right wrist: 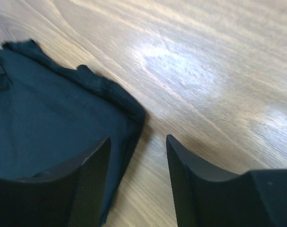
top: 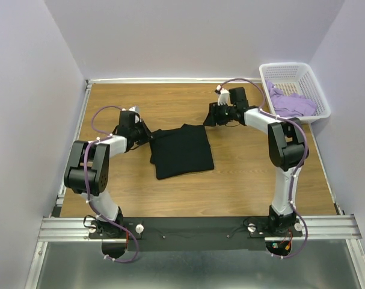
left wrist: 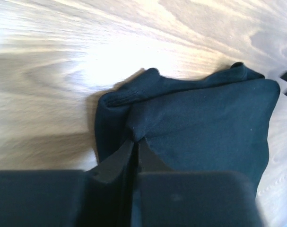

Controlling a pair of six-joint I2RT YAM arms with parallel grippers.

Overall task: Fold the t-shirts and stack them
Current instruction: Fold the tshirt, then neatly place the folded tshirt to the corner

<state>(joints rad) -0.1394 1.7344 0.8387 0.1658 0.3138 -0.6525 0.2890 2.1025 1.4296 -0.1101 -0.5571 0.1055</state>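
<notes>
Hidden cloth
The black shirt [right wrist: 53, 123] runs off the right wrist view at 9 o'clock; basket [top: 284, 75] wall hides part of purple shirt [top: 293, 103].

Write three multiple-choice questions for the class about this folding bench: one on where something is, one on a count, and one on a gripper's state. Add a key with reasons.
1. Where is the purple t-shirt?
A. in the white basket
B. on the floor
C. hung on the wall

2. How many t-shirts lie on the table, outside the basket?
A. none
B. one
C. two

3. How do the jaws of the right gripper stand?
A. open, with nothing between them
B. shut on black cloth
C. shut on purple cloth

Key:
1 A, the purple cloth sits bunched inside the basket at the far right corner.
2 B, only the folded black t-shirt lies on the wood.
3 A, the right wrist view shows bare wood in the gap between the fingers.
</notes>
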